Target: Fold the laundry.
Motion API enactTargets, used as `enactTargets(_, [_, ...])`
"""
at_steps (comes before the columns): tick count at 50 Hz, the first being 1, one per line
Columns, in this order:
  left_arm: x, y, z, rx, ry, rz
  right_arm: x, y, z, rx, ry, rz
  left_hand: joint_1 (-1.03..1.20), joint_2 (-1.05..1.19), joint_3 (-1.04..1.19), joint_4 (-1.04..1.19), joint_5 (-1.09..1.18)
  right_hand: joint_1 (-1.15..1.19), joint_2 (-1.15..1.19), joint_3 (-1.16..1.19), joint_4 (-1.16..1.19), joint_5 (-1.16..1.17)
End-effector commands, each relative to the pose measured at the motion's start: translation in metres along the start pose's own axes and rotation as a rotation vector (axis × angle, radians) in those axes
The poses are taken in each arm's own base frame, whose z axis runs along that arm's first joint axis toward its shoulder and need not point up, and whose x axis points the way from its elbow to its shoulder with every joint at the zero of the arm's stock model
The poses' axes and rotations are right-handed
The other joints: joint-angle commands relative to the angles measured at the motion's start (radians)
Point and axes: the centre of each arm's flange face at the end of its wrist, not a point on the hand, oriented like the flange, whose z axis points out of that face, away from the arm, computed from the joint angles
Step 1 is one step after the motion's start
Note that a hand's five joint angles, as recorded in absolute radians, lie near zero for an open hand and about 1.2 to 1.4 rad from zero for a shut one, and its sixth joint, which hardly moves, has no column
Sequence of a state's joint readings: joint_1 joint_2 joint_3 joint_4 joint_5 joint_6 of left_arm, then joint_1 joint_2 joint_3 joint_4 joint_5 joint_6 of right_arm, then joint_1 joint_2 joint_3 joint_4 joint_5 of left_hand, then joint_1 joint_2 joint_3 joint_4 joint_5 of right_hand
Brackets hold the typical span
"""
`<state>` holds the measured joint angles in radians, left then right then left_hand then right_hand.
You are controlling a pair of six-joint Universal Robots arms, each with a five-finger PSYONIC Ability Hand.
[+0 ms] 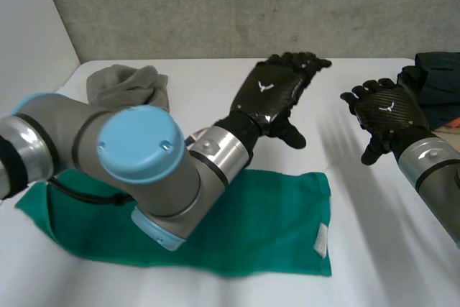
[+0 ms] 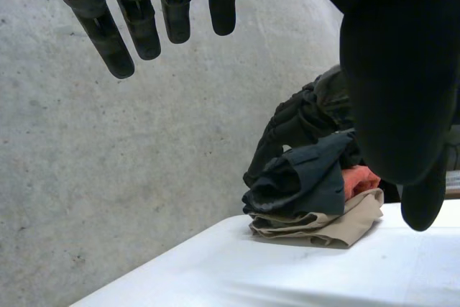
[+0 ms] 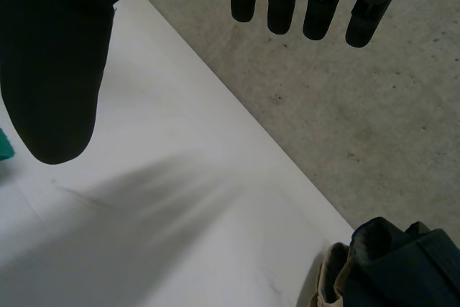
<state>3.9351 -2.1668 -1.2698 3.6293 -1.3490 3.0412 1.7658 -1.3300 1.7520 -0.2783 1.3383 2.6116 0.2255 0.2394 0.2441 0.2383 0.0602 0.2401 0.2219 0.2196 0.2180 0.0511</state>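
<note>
Both hands, the left hand (image 1: 277,91) and the right hand (image 1: 388,113), hang above the white table (image 1: 208,95) with fingers straight and holding nothing, probably getting ready to reach for the green cloth (image 1: 273,228), which lies flat at the front and is maybe folded once.

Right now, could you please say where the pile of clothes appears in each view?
Head view: pile of clothes at the far right corner, beside the right hand.
Left wrist view: pile on the corner, past the left hand.
Right wrist view: pile at the table edge.
Shared landmark: table edge against grey wall.
</note>
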Motion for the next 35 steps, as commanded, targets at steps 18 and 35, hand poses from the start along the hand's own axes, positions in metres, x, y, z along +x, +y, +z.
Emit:
enactTargets(18, [-0.174,-0.022,-0.142,-0.599,-0.482,0.545,-0.066,-0.017,-0.063,-0.223,-0.466,0.092,0.020,0.006,0.002,0.008,0.011,-0.066,-0.047,-0.045,-0.044,-0.051])
enactTargets(35, [-0.238,0.013,-0.178,-0.757,-0.599,0.537,-0.122,0.015,-0.099,-0.202,-0.593,0.040,0.041,0.027,0.022,0.028,0.032,-0.052,-0.034,-0.032,-0.030,-0.038])
